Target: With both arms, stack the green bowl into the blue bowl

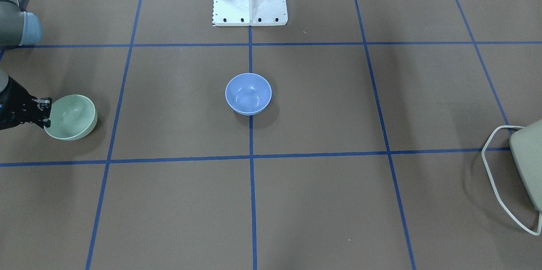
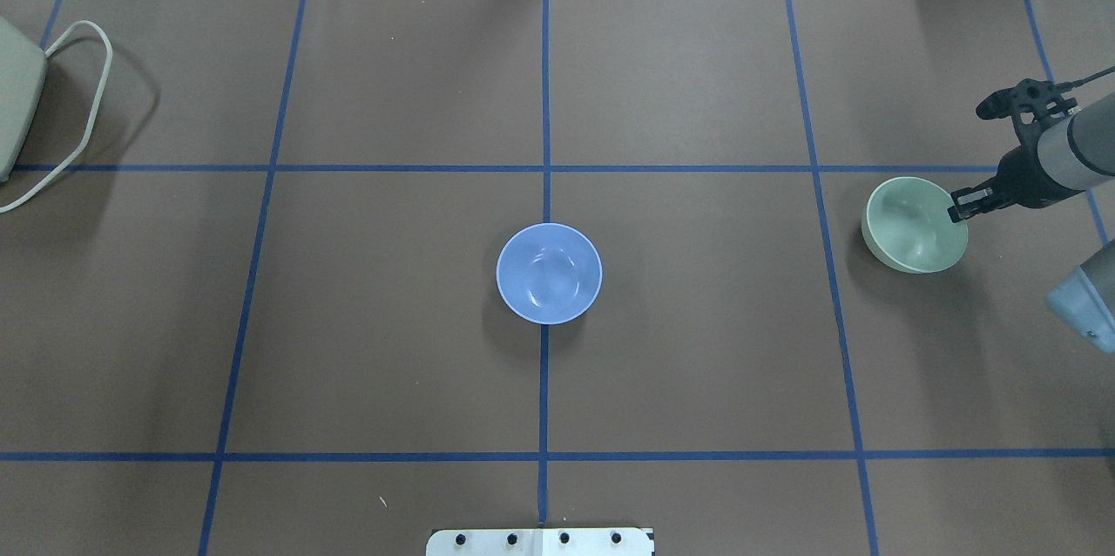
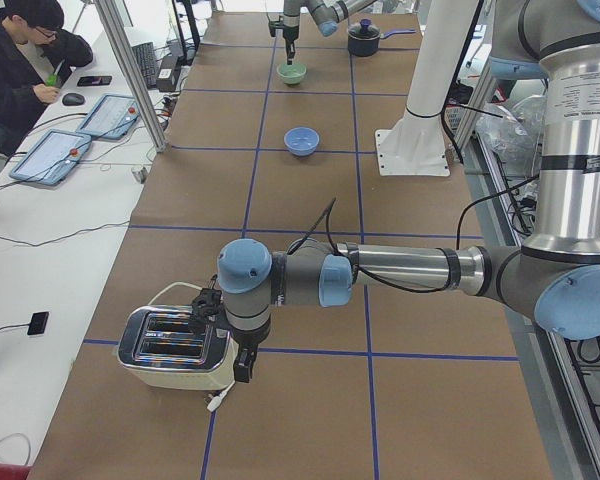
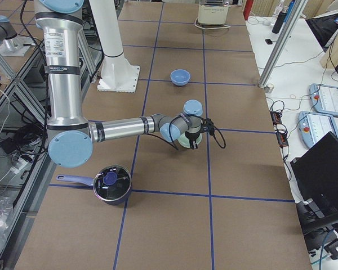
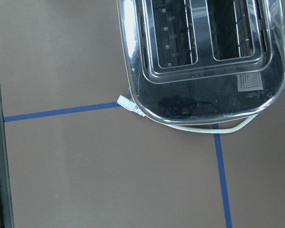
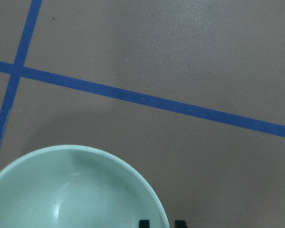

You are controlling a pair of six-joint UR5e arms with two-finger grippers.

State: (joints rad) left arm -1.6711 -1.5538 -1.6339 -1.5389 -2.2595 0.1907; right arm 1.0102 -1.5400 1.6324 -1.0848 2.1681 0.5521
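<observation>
Currently the right tool (image 2: 958,209) pinches the pale mint-green glossy round bowl (image 2: 910,229) by its outer rim, one finger inside and one outside, at the brown bench's (image 2: 392,364) right end. The periwinkle-blue glossy round bowl (image 2: 549,273) sits at bench centre, well apart, toward the robot's left of that tool. The left tool (image 3: 242,368) hangs beside the chrome toaster (image 3: 175,345), farther off; I cannot tell its spread.

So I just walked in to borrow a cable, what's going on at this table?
The right gripper grips the rim of the green bowl, far out on the robot's right side of the table, and the bowl sits tilted. The blue bowl waits empty at the table's centre, with nothing stacked in it yet. The left arm hangs over a toaster at the other end, away from both bowls.
</observation>
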